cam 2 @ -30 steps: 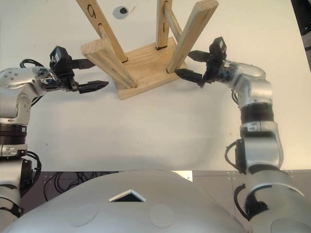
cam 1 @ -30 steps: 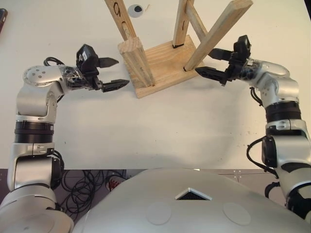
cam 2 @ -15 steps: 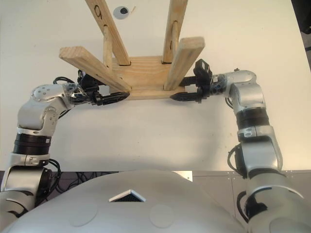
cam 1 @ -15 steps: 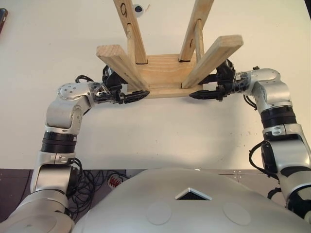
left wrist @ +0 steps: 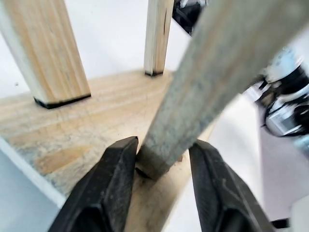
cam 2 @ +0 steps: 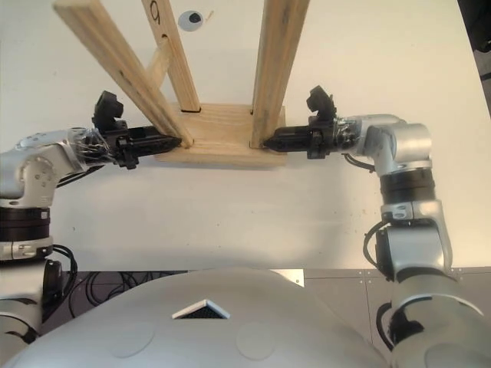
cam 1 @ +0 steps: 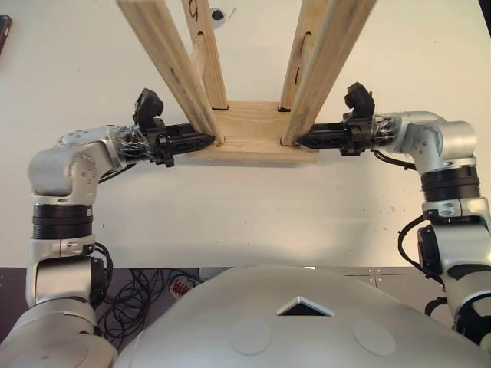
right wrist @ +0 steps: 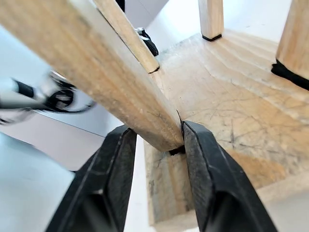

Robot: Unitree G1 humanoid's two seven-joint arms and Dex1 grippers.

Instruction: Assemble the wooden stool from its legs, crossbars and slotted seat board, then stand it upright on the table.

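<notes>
Stool upside down, both arms on its legs

Stool (cam 1: 253, 115) sits inverted at the middle of the bench (cam 1: 230, 207), seat board (cam 1: 249, 142) lowest and legs rising toward the camera. Whether the board touches the bench cannot be told. The left gripper (cam 1: 209, 139) has its jaws closed against the base of the front left leg (cam 1: 165, 61), just above the board. The right gripper (cam 1: 301, 140) clamps the foot of the front right leg (cam 1: 326, 54) the same way. A small round disc (cam 1: 215, 13) lies on the bench beyond the stool.

White table (cam 1: 230, 222), black cables (cam 1: 146, 295) beneath its edge
</notes>
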